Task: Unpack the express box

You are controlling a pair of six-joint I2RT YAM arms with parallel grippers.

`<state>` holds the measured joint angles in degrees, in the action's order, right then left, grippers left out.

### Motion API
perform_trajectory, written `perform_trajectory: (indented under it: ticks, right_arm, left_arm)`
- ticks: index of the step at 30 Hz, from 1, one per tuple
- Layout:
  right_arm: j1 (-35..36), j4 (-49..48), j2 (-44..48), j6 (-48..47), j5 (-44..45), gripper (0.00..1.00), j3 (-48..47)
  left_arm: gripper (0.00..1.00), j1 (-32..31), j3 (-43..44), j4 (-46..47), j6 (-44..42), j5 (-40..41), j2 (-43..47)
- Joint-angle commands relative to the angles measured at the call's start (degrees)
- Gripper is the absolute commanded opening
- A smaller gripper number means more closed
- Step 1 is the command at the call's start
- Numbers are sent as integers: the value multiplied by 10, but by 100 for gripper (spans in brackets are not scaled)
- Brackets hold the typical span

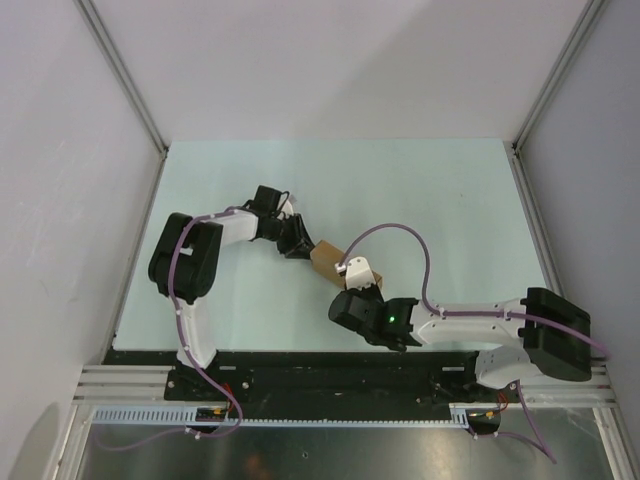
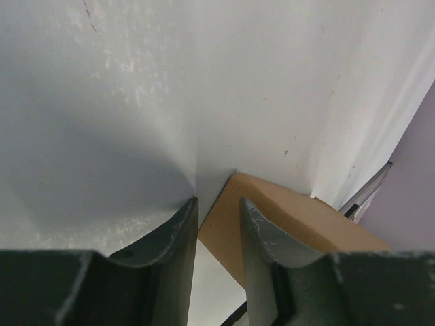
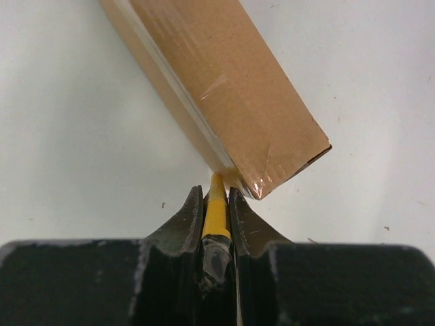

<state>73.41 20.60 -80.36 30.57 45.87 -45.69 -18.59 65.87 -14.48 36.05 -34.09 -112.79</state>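
Observation:
The express box (image 1: 328,257), brown cardboard sealed with clear tape, lies on the table's middle. It also shows in the left wrist view (image 2: 299,217) and the right wrist view (image 3: 224,81). My left gripper (image 1: 300,243) is at the box's left end. Its jaws (image 2: 217,200) stand a narrow gap apart over the box's corner and clasp nothing. My right gripper (image 1: 348,288) is shut on a yellow-and-black utility knife (image 3: 217,210). The gripper's tips (image 3: 216,193) are just short of the box. The knife's tip touches the taped edge at the box's near corner.
The pale green table (image 1: 450,200) is walled by white panels with metal rails at the left, right and back. The right arm's purple cable (image 1: 420,250) loops above the table right of the box. A black base rail (image 1: 320,375) runs along the near edge.

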Motion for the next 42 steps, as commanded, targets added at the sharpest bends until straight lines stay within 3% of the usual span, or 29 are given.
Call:
perform_trajectory:
  ticks: [1,18,25,31,36,42]
  right_arm:
    - [-11,5,28,43,16,0,10]
    - [-48,14,103,117,2,0,57]
    - [-96,-7,160,134,-24,0,89]
    - [-130,-56,157,123,-36,0,103]
    - [-145,-66,149,134,-43,0,104]
    - [-200,-112,141,116,-76,0,109]
  left_arm:
    - [37,-10,-15,-16,0,22,23]
    - [38,-9,-3,-19,-11,55,78]
    - [58,-9,30,-22,-54,113,153]
    - [76,-25,85,-22,-122,82,168]
    - [79,-69,139,-21,-185,37,131]
    - [80,-120,131,-22,-238,22,115]
